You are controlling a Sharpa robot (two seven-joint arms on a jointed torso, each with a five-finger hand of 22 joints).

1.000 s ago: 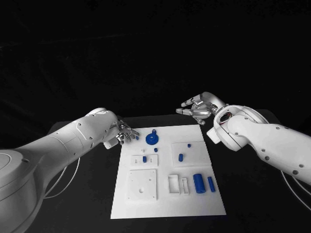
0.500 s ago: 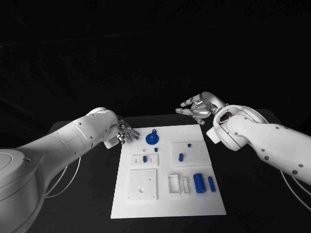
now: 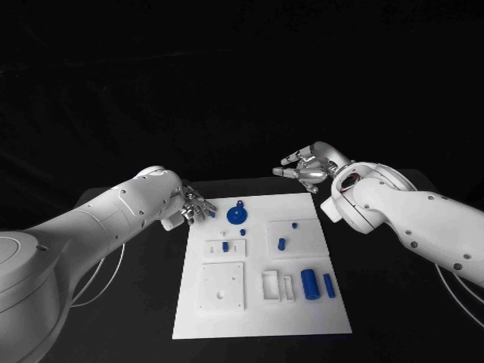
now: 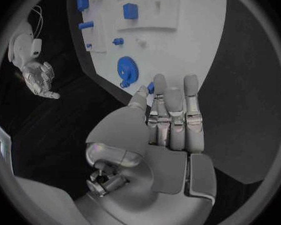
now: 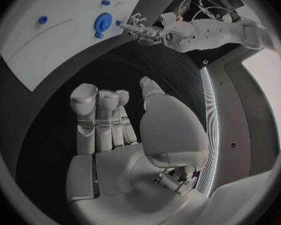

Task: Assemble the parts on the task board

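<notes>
The white task board [image 3: 262, 318] lies in the middle of the table. A blue gear [image 3: 237, 216] sits near its far edge, small blue pegs [image 3: 281, 244] stand further in, and two blue cylinders [image 3: 310, 285] lie at the near right. My left hand [image 3: 193, 206] hovers at the board's far left corner with its fingers stretched out and a small blue piece between thumb and forefinger. In the left wrist view its fingertips [image 4: 159, 82] reach close to the gear [image 4: 128, 70]. My right hand [image 3: 305, 168] is raised beyond the far right corner, fingers apart and empty.
Raised white blocks with holes [image 3: 222, 286] and a slotted block [image 3: 271, 285] sit on the board's near half. Black table [image 3: 144, 302] borders the board on both sides. In the right wrist view the board [image 5: 59, 40] lies ahead of the right hand [image 5: 109, 120].
</notes>
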